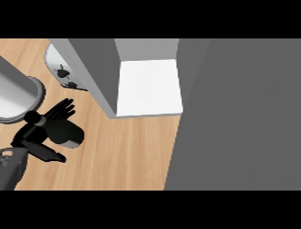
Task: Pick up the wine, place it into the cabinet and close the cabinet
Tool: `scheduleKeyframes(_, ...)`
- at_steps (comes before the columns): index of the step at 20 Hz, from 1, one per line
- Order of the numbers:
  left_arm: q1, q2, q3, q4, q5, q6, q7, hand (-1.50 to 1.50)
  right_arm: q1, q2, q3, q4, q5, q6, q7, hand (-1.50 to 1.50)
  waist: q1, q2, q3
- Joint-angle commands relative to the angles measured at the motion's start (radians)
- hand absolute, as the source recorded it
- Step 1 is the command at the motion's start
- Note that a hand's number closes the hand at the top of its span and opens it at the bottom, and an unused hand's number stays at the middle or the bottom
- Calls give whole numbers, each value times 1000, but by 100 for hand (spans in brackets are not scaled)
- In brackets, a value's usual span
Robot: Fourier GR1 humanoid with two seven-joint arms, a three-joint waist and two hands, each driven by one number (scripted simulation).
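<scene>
**Head view (the only one I have)**

1. Left hand (37, 145). It comes in at the lower left on a grey forearm (3, 167) that slants up and to the right. I see the fingers (61, 109) fanned along the far side of the wine bottle (67, 133). The thumb (52, 156) reaches out on the near side. The bottle is between them, not yet gripped.

2. Wine bottle. It is dark, with a dull grey sheen on its body. The neck points to the upper left. It sits over the wooden counter (129, 152), left of the cabinet (98, 71) and outside it. I cannot tell whether its base touches the wood.

3. Cabinet. It has a grey side wall, and its white shelf (149, 87) lies open to my view. The near corner is just beside the fingertips and apart from them.

4. Grey panel (245, 116). It fills the right side from top to bottom and hides the counter there.

5. Pale cylinder (4, 87). It stands on a round base at the left edge, near the bottle's neck.

6. Rounded appliance (59, 67). It has black knobs and sits against the cabinet's left wall, beyond the hand.
</scene>
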Motion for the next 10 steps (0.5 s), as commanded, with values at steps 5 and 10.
scheduleKeyframes(5, -23, -9, -44, 62, -13, -135, -159, -150, 46, -52, 11, -174, 38, -4, 36, -150, -4, 0, 0)
scheduleKeyframes(10, -60, -51, -25, 94, 30, -105, -179, -150, 57, -47, 36, -97, 45, -26, -18, -150, -5, 4, 0)
